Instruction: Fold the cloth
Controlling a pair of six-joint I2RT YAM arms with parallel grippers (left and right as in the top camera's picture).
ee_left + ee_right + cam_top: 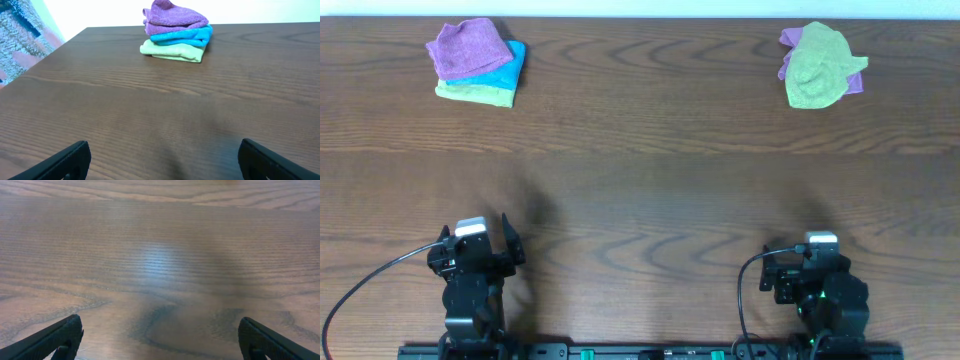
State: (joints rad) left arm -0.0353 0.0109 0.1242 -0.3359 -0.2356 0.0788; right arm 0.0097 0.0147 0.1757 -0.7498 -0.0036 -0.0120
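At the near edge of the wooden surface [640, 180], the left pincer [165, 162] and the right pincer [160, 342] both stand wide open. At the far side, well to the right of the folded stack [478, 63] of purple, blue and green cloths, lies the green cloth [817, 68]. It is crumpled and wrinkled, and it rests partly over a purple cloth [790, 38].

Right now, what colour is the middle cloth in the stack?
Middle cloth is blue, best seen from left wrist.
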